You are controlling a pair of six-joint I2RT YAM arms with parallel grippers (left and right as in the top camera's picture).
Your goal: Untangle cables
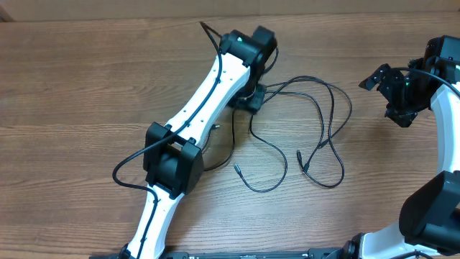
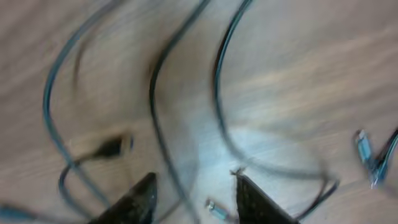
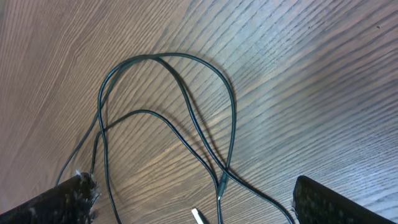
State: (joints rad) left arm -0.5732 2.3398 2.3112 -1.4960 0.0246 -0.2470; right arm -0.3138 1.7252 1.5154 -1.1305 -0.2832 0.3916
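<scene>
Left wrist view: left gripper (image 2: 194, 202), jaws apart, moves well above blurred cables (image 2: 152, 87); closing on two strands at once could tighten the tangle. Right gripper (image 3: 196, 208) likewise apart.

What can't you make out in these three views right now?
1. Overhead: the left gripper sits under its own wrist, so the cables below it are hidden.
2. Left wrist: motion blur smears where the cables cross.
3. Right wrist: the cable loop runs off the bottom edge, so the rest is cut off.
</scene>
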